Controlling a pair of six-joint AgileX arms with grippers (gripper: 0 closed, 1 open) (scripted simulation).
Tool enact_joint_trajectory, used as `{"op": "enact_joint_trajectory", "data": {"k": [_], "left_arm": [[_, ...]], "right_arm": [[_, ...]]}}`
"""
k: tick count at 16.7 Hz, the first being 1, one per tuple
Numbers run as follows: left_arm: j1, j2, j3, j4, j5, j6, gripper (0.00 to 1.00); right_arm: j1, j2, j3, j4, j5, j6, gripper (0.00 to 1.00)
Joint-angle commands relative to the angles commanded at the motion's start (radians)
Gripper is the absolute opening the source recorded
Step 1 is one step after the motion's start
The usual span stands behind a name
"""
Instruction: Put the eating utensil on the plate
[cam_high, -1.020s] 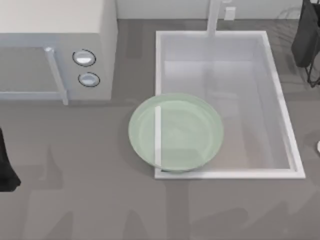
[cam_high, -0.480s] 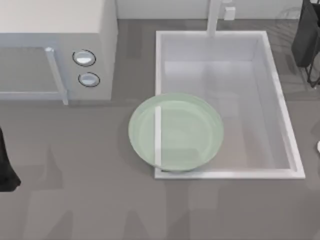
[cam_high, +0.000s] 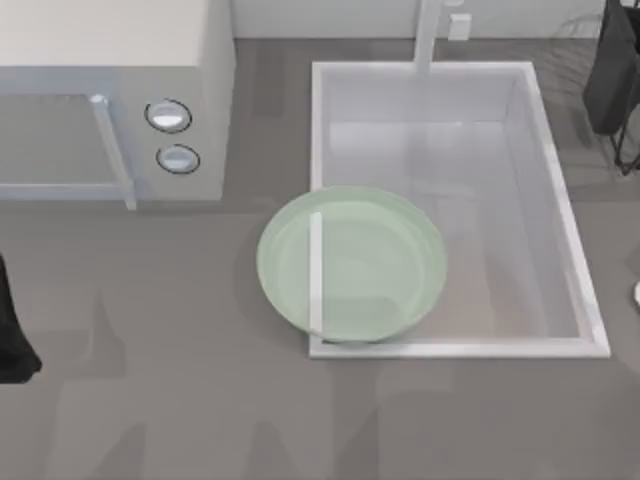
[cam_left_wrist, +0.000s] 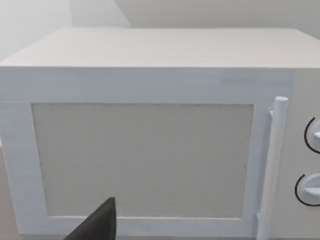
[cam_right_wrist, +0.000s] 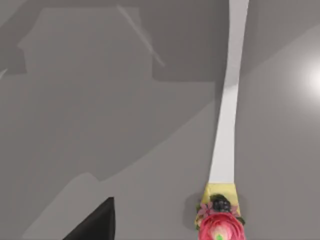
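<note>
The eating utensil is a white spoon lying flat on the grey table, seen in the right wrist view. Its thin handle ends in a red-pink flower ornament, and its bowl is out of that view. A dark part of my right gripper shows beside the handle, apart from it. The pale green plate rests at the table's middle, overlapping the sink's front left corner, with nothing on it. My right arm is at the far right. My left arm is parked at the left edge, its gripper facing the microwave.
A white microwave with two knobs stands at the back left. A white rectangular sink with a faucet fills the back right. A small white sliver shows at the table's right edge.
Faint shadows on the front of the table have shifted slightly. The plate and left arm look unmoved.
</note>
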Motion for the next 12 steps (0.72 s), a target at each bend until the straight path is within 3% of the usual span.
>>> {"op": "enact_joint_trajectory", "data": {"k": [4, 12], "left_arm": [[0.000, 0.000, 0.000, 0.000, 0.000, 0.000, 1.00], [0.000, 0.000, 0.000, 0.000, 0.000, 0.000, 1.00]], "right_arm": [[-0.002, 0.037, -0.043, 0.073, 0.000, 0.002, 1.00], [-0.004, 0.193, -0.221, 0.412, 0.000, 0.003, 1.00]]}}
